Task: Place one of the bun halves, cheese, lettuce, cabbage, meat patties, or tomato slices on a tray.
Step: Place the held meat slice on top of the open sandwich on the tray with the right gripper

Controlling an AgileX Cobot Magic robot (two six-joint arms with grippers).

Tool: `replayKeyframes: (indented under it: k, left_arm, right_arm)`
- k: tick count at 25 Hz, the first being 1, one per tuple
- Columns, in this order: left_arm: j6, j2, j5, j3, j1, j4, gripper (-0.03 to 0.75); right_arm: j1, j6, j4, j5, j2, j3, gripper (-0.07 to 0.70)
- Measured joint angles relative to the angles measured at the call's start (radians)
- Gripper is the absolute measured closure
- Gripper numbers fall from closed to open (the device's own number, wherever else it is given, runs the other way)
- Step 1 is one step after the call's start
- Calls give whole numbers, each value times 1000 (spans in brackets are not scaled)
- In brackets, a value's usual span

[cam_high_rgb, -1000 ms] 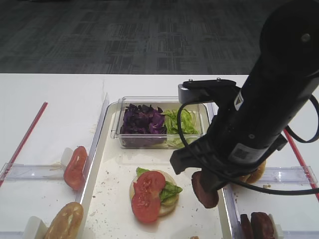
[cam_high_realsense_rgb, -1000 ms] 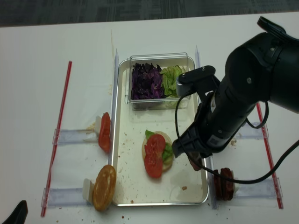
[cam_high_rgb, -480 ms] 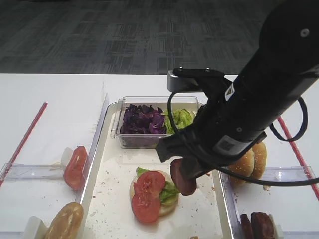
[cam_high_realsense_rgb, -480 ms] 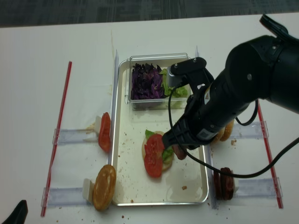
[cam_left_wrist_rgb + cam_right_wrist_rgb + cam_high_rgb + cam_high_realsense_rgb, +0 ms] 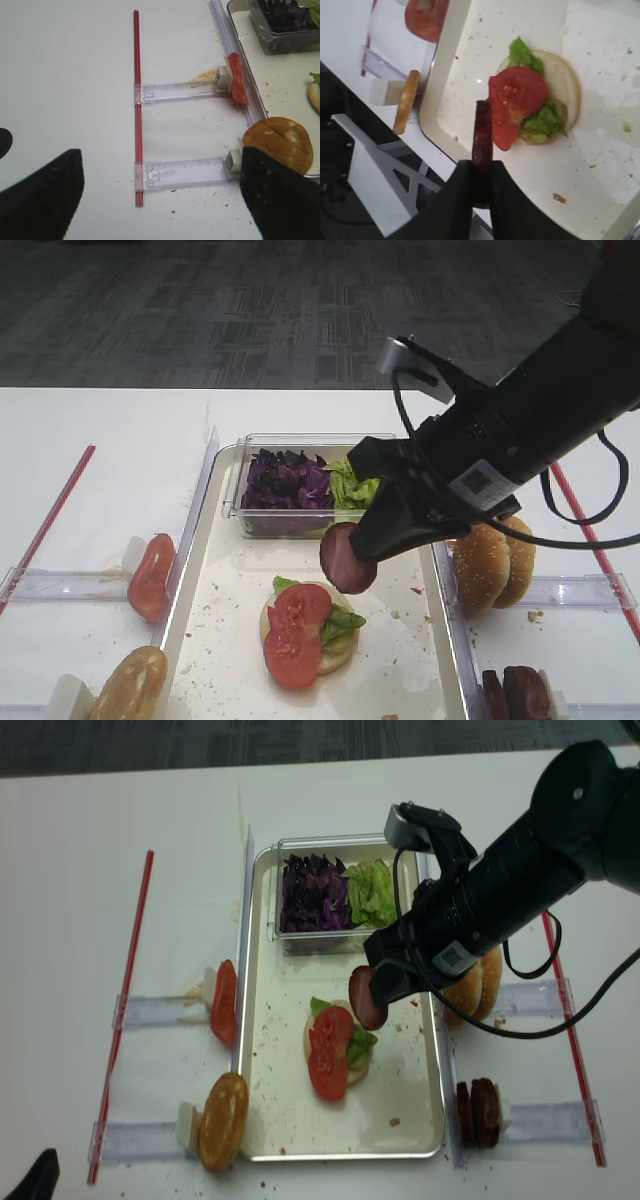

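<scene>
Overhead, right hand (image 5: pixel 352 558) gripping meat patty (image 5: pixel 346 558) edgewise.

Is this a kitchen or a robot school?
Probably a robot lab set up as a burger station, not a real kitchen. A black robot arm's right gripper holds a meat patty over a crumb-speckled tray, the table is plain white, and the floor behind is office carpet.

Bulky matte-black right arm (image 5: pixel 540 410), looping black cable, white QR-code sticker (small), grey wrist camera block.
</scene>
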Motion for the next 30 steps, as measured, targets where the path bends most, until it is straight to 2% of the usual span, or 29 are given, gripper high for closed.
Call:
replayKeyframes:
  k: [4, 7, 13, 18, 22, 30]
  left_arm:
    - [0, 0, 0, 0, 0, 0, 99]
    - [0, 0, 0, 0, 0, 0, 99]
    - [0, 0, 0, 0, 0, 0, 99]
    - [0, 0, 0, 0, 0, 0, 99]
    - [0, 0, 0, 0, 0, 0, 99]
    - [0, 0, 0, 0, 0, 0, 99]
  right_arm:
    - [-40, -147, 140, 92, 23, 0, 503]
    - [-57, -209, 221, 133, 25, 2, 503]
    - [-93, -294, 297, 160, 25, 60, 503]
    - [-95, -392, 404, 177, 25, 117, 503]
    - [-95, -442, 441, 177, 25, 145, 503]
    - [-95, -473, 544, 212, 129, 147, 503]
